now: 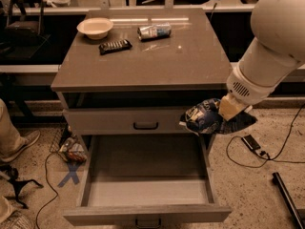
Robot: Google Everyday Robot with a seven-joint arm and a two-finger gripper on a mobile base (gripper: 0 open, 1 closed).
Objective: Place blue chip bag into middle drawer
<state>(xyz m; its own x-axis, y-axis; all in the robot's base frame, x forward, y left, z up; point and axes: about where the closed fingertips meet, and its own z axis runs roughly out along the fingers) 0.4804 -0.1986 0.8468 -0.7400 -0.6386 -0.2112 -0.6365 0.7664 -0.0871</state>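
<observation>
**Hanging off the front right corner: bag in the grip, drawer wide open**

Look at the front right corner of the desk (143, 66), because that is where the action is. The blue chip bag (202, 118) is up in the air, clear of the desktop, just below its front edge and right beside that corner. It hangs level with the right end of the upper drawer front (119, 120), which is shut. The gripper (224, 113) has it: the fingers are closed on the crinkled right side of the bag, and most of them are buried in the foil. The bag's white lettering faces left toward the desk. The big white arm (271, 46) sweeps in from the upper right, well outside the desk's right edge.

Down below, the middle drawer (147, 214) is pulled far out past the front edge, its pale floor bare. The bag sits above the drawer's right wall, near the wall's back end, and touches neither the wall nor the floor.

Up on the desktop, a pale bowl (95, 27) sits near the back left corner. A small dark snack bar (115, 46) lies just in front of it, toward the front edge. A silver-blue can (154, 31) lies on its side near the middle of the back edge. All three are well apart from the gripper.

On the floor, a blue tape cross (70, 174) marks a spot off the desk's left edge, and a dark cable (267, 156) loops off the right edge.
</observation>
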